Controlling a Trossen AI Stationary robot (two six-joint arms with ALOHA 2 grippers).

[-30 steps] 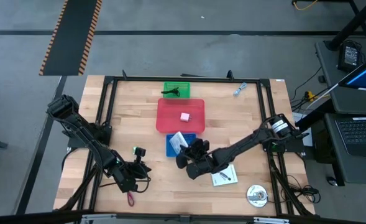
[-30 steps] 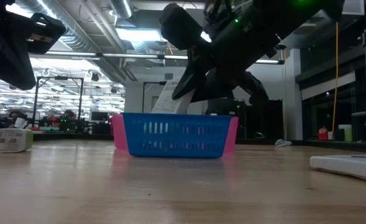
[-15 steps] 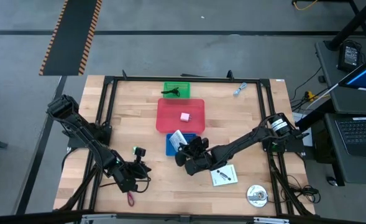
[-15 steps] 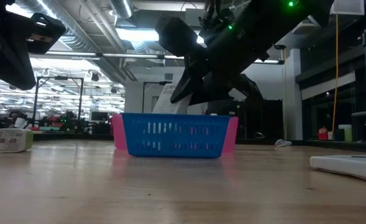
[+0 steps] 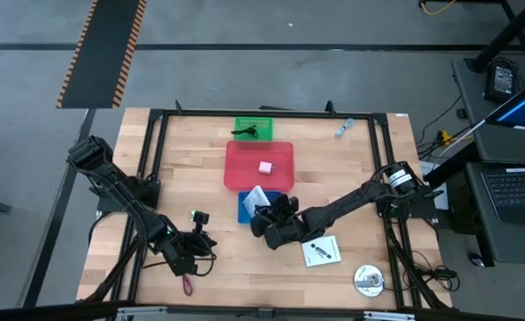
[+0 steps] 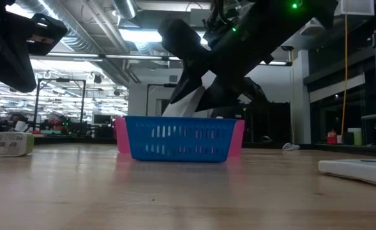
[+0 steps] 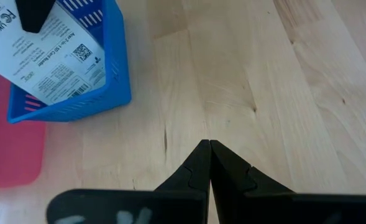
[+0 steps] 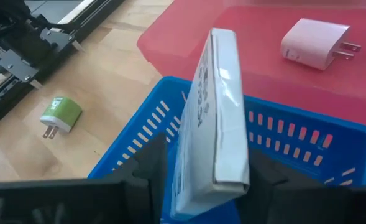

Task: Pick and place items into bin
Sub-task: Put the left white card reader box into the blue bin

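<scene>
A white printed card (image 8: 214, 124) stands on edge inside the blue bin (image 6: 181, 137), tilted, with its top above the rim. My right gripper (image 8: 207, 158) hovers over the bin (image 5: 244, 216), open, one finger on each flat side of the card. My left gripper (image 7: 209, 146) is shut and empty above bare wood at the near left (image 5: 197, 242). A pink cube (image 5: 265, 167) lies on the red tray (image 5: 240, 165). A second card (image 5: 321, 252), a tiny green piece (image 5: 193, 215), a dark red cord loop (image 5: 187, 285) and a blue-grey piece (image 5: 343, 128) lie on the table. My right gripper's fingers (image 8: 150, 163) stand close along the two flat sides of the card (image 8: 198, 149), slanting down from the table's right. I cannot tell whether they touch it. The card's lower end is inside the bin, hidden by its wall.
A green bin (image 5: 252, 130) holding a dark object stands behind the red tray. A round silver disc (image 5: 368, 280) lies at the near right corner. A black frame runs along the table's edges. Bare wood stretches between the two arms.
My right gripper has opened over the blue bin. The white card, held higher before, has sunk lower into the bin and tipped over at a slant. My left arm has kept still.
</scene>
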